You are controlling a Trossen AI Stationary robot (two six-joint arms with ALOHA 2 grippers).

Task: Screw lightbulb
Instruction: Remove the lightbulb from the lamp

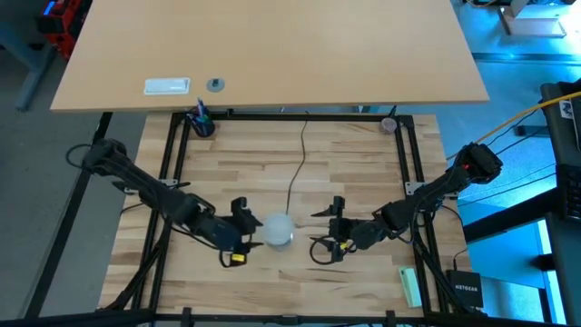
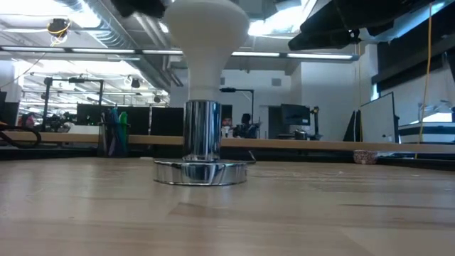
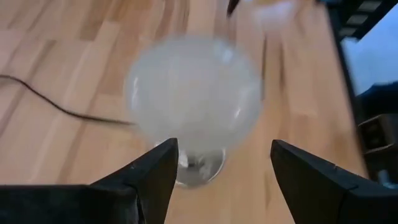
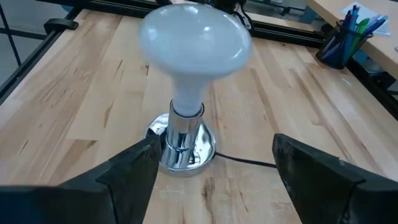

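Left tool (image 1: 243, 234) spread, level beside lightbulb (image 1: 278, 229).

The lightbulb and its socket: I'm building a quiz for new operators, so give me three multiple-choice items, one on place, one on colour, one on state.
1. Where does the lightbulb sit?
A. lying on the table
B. upright in the silver socket
C. in the pen cup

2. What colour is the socket's cord?
A. black
B. red
C. white

3. How are the left gripper and right gripper?
A. both shut on the bulb
B. only the left one shut on the bulb
C. both open, beside the bulb

Answers: 1 B, the bulb stands in the socket; 2 A, a thin dark line crosses the wood; 3 C, each wrist view shows fingers spread, nothing between them.
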